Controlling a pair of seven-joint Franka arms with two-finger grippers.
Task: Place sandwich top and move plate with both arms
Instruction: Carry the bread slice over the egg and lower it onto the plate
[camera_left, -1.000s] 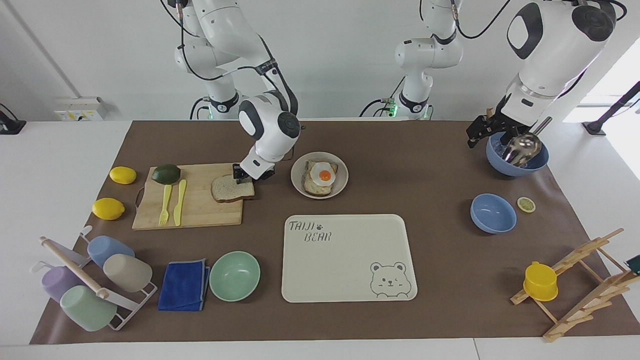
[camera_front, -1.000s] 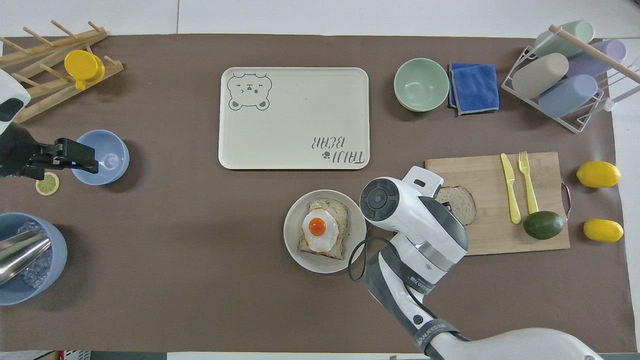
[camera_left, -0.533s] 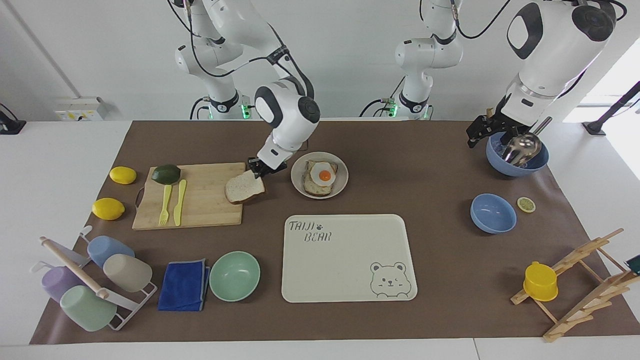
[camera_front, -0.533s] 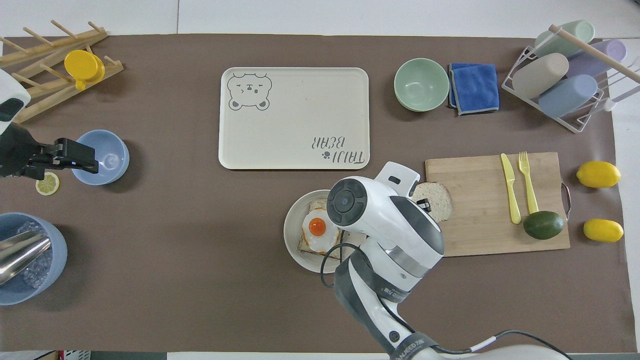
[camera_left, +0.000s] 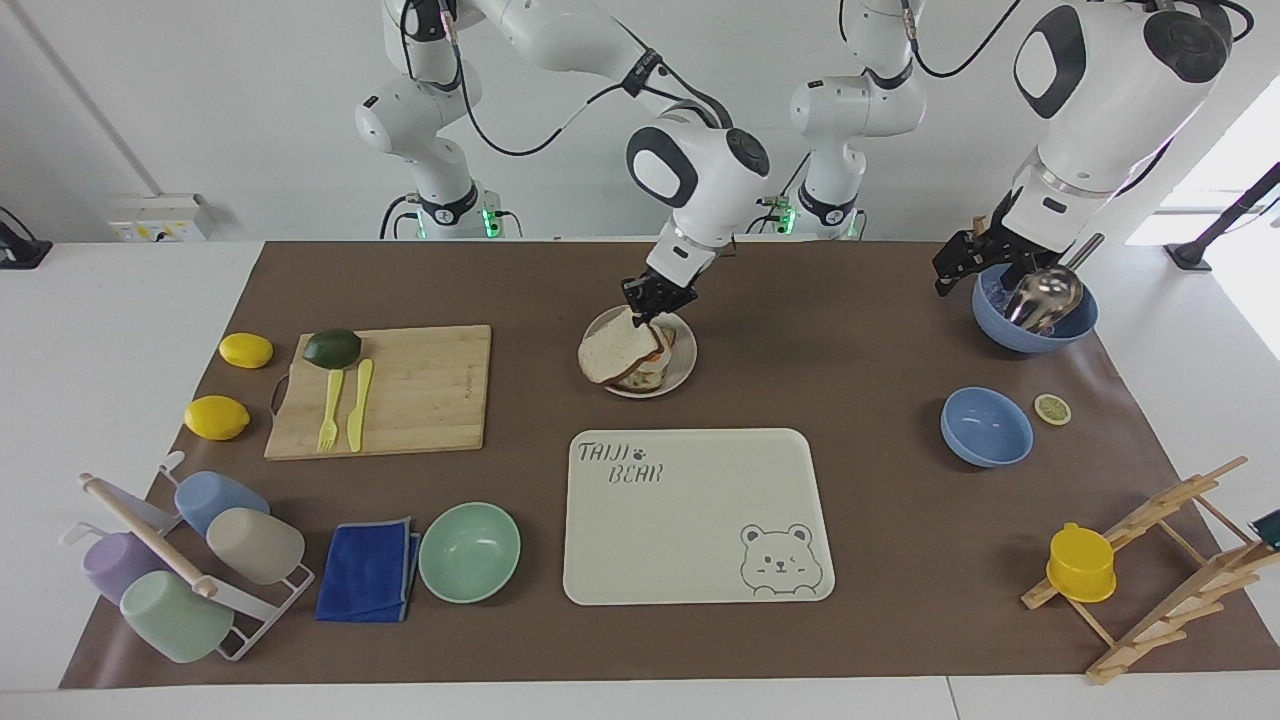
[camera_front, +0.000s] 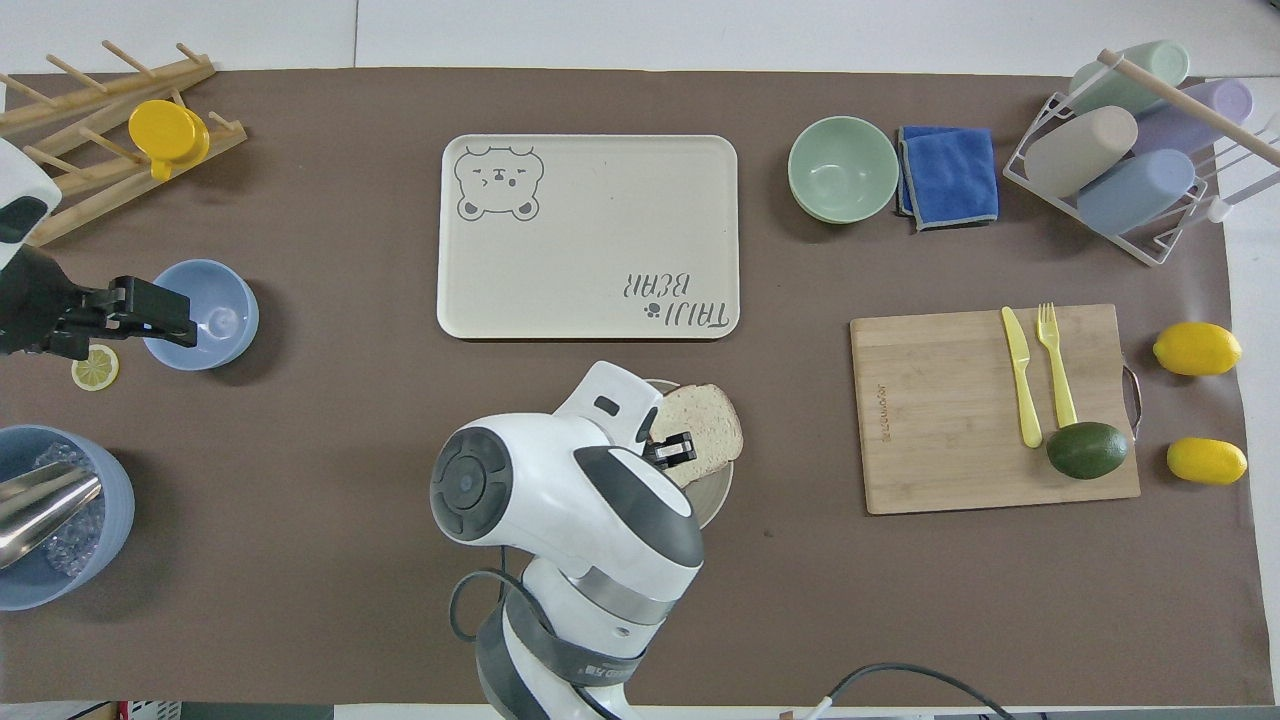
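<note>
My right gripper (camera_left: 655, 300) is shut on one edge of the sandwich top (camera_left: 610, 350), a pale bread slice with a brown crust. It holds the slice tilted over the round beige plate (camera_left: 684, 376), with the slice's low edge near the plate's rim toward the right arm's end. The egg-bearing slice on the plate is mostly hidden under it. In the overhead view the right gripper (camera_front: 672, 450) and the sandwich top (camera_front: 708, 428) cover most of the plate (camera_front: 716, 496). My left gripper (camera_left: 952, 268) waits beside the large blue bowl, and shows over a small blue bowl (camera_front: 215, 318) from overhead.
The bear-printed tray (camera_left: 700, 520) lies farther from the robots than the plate. A wooden cutting board (camera_left: 420, 390) with fork, knife and avocado lies toward the right arm's end. A mint bowl (camera_left: 469, 551), a blue cloth, a cup rack, two lemons, blue bowls (camera_left: 986, 427) and a wooden rack stand around.
My right gripper lifted the bread slice off the cutting board and carried it toward the left arm's end, to over the plate. The left arm has not moved.
</note>
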